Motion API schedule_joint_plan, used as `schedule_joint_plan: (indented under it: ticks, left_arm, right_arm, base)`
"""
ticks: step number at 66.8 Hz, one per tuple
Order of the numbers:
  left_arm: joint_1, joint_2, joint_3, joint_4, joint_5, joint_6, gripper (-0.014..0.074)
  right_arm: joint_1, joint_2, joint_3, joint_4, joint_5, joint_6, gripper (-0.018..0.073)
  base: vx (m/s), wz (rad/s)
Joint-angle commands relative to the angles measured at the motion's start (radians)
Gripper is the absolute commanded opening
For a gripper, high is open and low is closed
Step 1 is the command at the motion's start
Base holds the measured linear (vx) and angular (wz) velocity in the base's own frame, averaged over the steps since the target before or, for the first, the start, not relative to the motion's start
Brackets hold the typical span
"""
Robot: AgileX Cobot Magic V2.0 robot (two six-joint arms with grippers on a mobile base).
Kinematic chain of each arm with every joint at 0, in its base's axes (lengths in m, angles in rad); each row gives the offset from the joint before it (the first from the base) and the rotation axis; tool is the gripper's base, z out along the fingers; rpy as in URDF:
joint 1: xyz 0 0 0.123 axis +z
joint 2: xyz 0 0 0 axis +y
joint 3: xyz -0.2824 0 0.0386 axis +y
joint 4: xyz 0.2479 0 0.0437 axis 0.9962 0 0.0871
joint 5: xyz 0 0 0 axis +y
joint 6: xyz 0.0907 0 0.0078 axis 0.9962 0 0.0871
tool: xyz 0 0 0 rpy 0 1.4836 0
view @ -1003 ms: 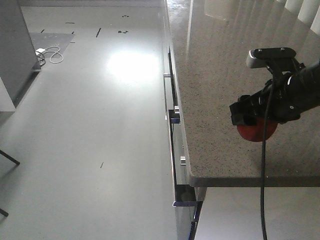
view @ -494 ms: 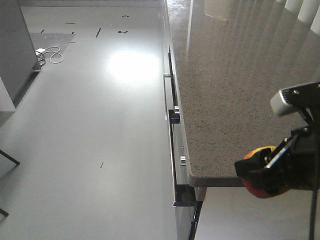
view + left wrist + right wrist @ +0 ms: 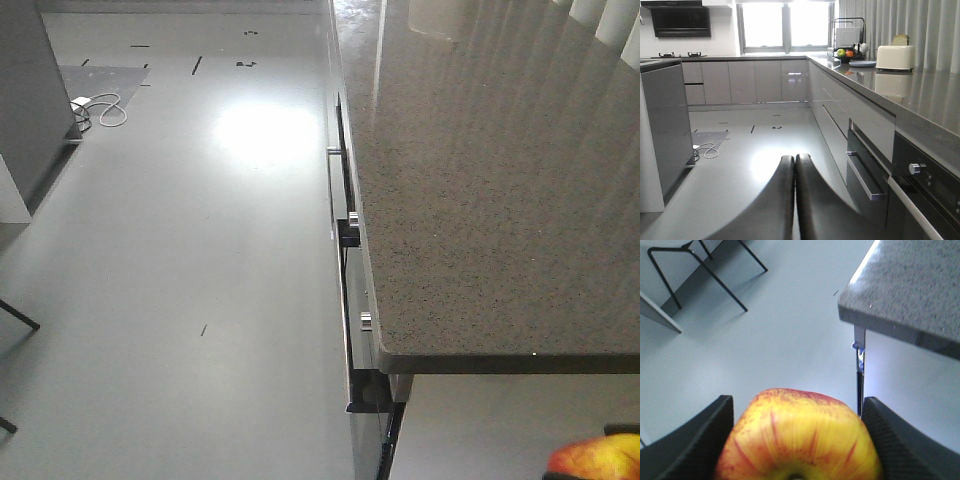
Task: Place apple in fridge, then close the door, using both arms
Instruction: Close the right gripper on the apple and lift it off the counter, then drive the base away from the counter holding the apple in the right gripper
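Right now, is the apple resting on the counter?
No, the apple is clamped in the right gripper, past the corner of the counter, with floor behind it.

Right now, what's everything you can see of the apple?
The apple is round, smooth-skinned, yellow-orange with red streaks, redder on the far side; a dark dimple shows at the wrist frame's bottom edge. It is held in the air between the right pincer's two black fingers, one against each side; nothing else touches it. It hangs over the grey floor, just off the speckled countertop's corner. The front view catches only a sliver at bottom right.
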State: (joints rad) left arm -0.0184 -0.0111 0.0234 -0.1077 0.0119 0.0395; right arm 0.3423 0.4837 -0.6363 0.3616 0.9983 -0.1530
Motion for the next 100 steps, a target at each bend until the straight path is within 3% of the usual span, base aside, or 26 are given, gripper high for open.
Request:
schedule_joint_plan:
  ticks: [1, 21, 100]
  left_arm:
    - [0.001, -0.015, -0.016, -0.002, -0.080, -0.007, -0.0006]
    - [0.001, -0.015, -0.016, -0.002, -0.080, -0.007, -0.0006]
    - [0.001, -0.015, -0.016, -0.002, -0.080, -0.007, -0.0006]
  right_arm:
    - [0.002, -0.056, 0.000, 0.027, 0.019, -0.023, 0.0122]
    - [0.002, -0.192, 0.025, 0.065, 0.091, -0.021, 0.0122]
    - [0.002, -0.192, 0.025, 0.066, 0.094, -0.021, 0.0122]
  base:
    - [0.00, 0.00]
    - [0.00, 0.00]
    - [-0.01, 0.03]
